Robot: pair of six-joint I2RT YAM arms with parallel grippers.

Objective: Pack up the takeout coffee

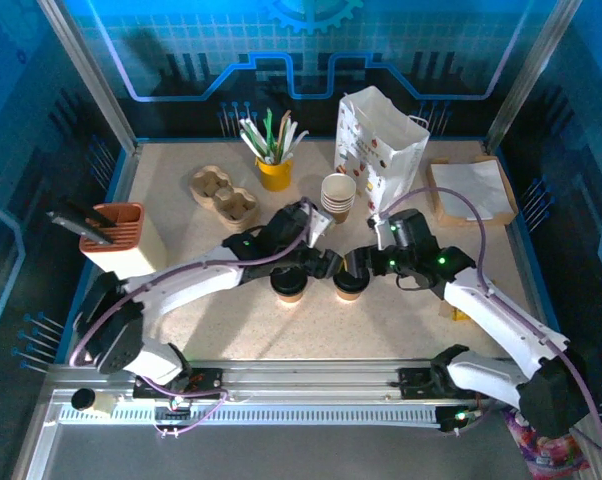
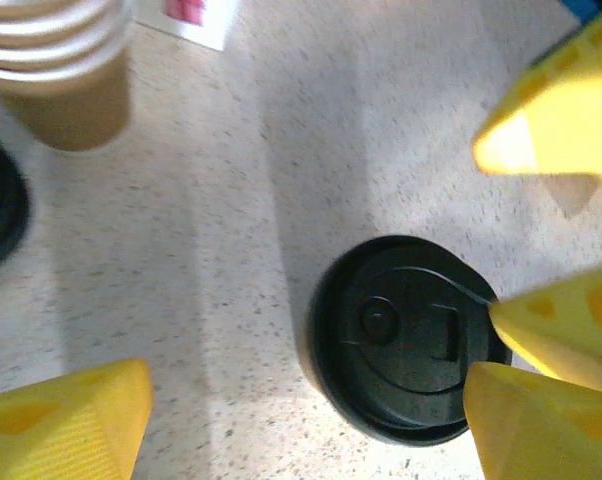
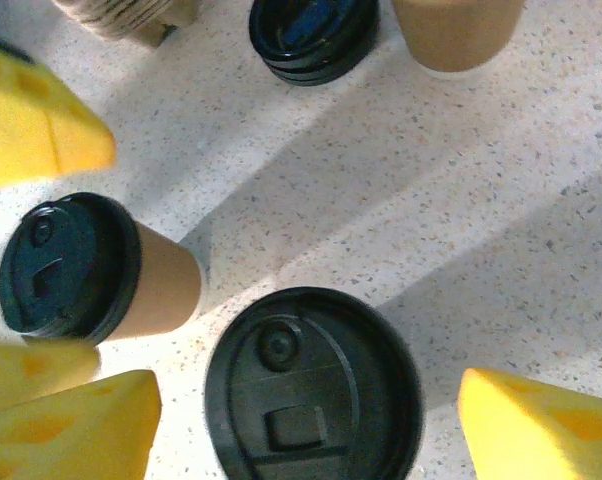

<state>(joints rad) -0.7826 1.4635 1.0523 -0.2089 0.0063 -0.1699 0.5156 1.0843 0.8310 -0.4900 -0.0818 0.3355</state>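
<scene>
Two takeout coffees, small kraft cups with black lids, stand side by side mid-table: the left cup and the right cup. My left gripper hangs open over the right cup; its lid lies between my yellow fingers, close against the right one, and the left gripper holds nothing. My right gripper is open around the right cup, whose lid has a gap on either side; the right gripper is not touching it. The left cup stands just beside it.
A white paper bag stands upright at the back, with a stack of lidless cups in front of it. A pile of spare lids lies near. A yellow utensil cup, a pulp cup carrier and an orange holder sit to the left, napkins to the right.
</scene>
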